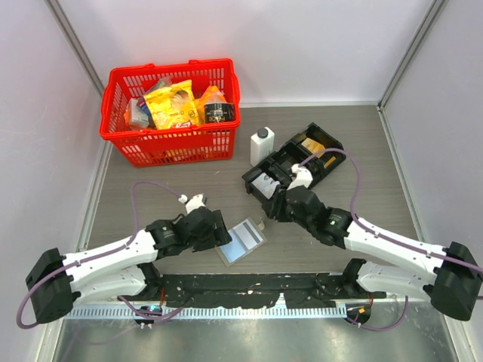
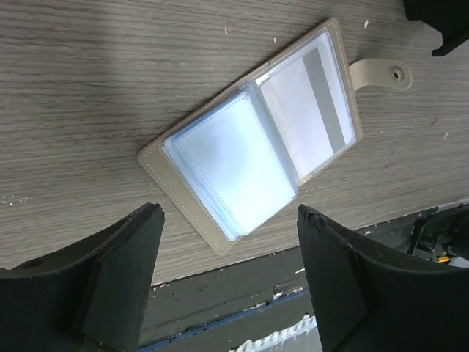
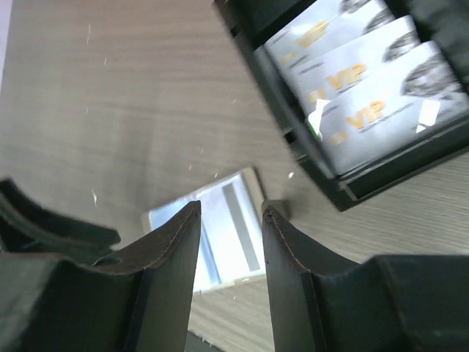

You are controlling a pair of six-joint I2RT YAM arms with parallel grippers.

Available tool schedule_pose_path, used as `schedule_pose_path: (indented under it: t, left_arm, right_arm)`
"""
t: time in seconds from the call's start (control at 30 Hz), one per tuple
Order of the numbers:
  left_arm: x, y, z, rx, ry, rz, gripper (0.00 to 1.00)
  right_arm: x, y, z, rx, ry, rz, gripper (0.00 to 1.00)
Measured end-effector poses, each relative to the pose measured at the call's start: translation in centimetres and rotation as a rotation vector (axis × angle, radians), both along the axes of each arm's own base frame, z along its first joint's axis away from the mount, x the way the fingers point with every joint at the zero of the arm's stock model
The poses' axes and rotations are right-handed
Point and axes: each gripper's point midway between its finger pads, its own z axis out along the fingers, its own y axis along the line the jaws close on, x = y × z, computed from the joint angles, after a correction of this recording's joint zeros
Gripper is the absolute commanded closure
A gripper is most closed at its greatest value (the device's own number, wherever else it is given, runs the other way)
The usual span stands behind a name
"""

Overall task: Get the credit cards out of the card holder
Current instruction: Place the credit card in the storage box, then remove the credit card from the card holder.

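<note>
Just left of the open grey-tan bifold card holder (image 1: pixel 241 241), lying slantwise near the worktop's near edge, the left gripper (image 1: pixel 224 234) hovers with jaws spread wide. It is nearer than the right gripper (image 1: pixel 273 209), which is narrowly parted and empty. One sleeve (image 2: pixel 289 110) perhaps holds a card (image 2: pixel 322 92).

1. "VIP" in gold letters, readable on two of the pale cards (image 3: pixel 366 110) lying overlapped in the black tray (image 3: pixel 293 139), above and right of the jaws of the right gripper (image 3: pixel 229 220).
2. Print on the yellow packet (image 1: pixel 173 105), far beyond both jaws, is too small to read.
</note>
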Motion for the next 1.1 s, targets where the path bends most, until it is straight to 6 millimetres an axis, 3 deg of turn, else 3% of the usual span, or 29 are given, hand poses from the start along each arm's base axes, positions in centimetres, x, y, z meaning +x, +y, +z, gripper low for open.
schedule_pose_path:
  t: [0.2,0.33,0.83,1.1]
  left_arm:
    - [0.0,-0.8,-0.5,0.054,-0.01,-0.018,0.32]
    - [-0.1,-0.9,-1.3,0.111,-0.01,-0.027,0.33]
    - [-0.5,-0.3,-3.6,0.211,0.02,-0.018,0.38]
    - [-0.6,0.0,-4.5,0.228,0.034,-0.013,0.45]
  right_arm:
    - [-2.6,3.8,-2.2,-0.112,0.063,0.201,0.56]
    - [-3.7,5.0,-4.5,-0.193,0.114,0.275,0.56]
    - [-4.5,5.0,-10.4,-0.372,0.251,0.334,0.55]
    - [-5.0,4.9,-11.6,-0.391,0.289,0.358,0.56]
